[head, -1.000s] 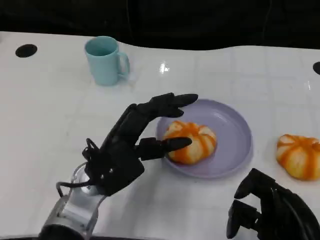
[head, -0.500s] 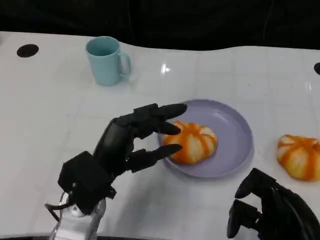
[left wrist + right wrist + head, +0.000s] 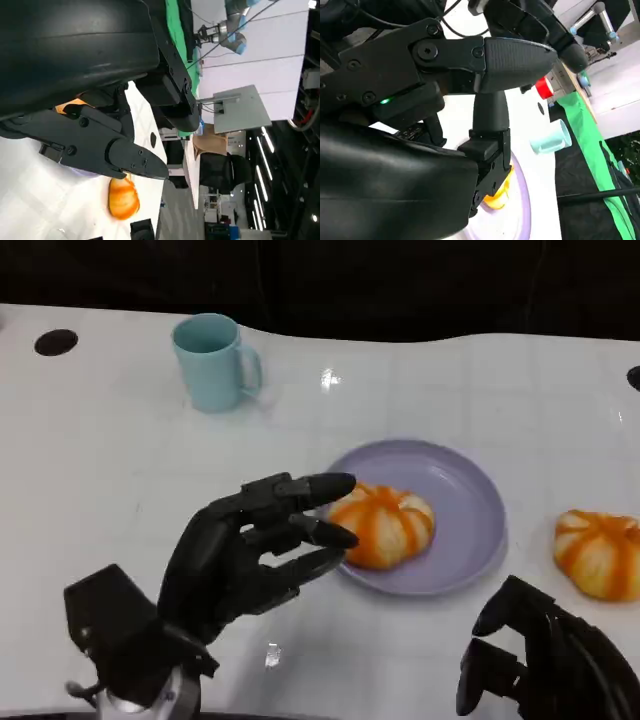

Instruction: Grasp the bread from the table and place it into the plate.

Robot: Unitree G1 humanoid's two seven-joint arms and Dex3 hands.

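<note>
Resting on the lavender plate [image 3: 470, 530], an orange-striped bread roll [image 3: 385, 523] is seen toward the plate's left half in the head view. A second bread roll [image 3: 598, 552] of the same kind is noted on the white table [image 3: 120, 460], well apart from the plate, near the picture's right edge. The left hand [image 3: 255, 545] is observed just beside the plate's left rim, fingers spread and extended toward the roll on the plate; nothing is held in it, and whether the fingertips [image 3: 335, 485] touch that roll cannot be told. The right hand [image 3: 530, 660] is seen at the lower right, below the plate and the second roll, with its fingers curled inward; no object is seen within them. A light blue mug [image 3: 212, 362] is recorded upright at the far left of the table, handle turned to the right, well apart from the plate. In the left wrist view, a roll [image 3: 122, 196] is visible on the table beyond the black fingers [image 3: 115, 152]. In the right wrist view, the mug [image 3: 551, 139] and part of the plate's rim [image 3: 522, 205] are visible.
</note>
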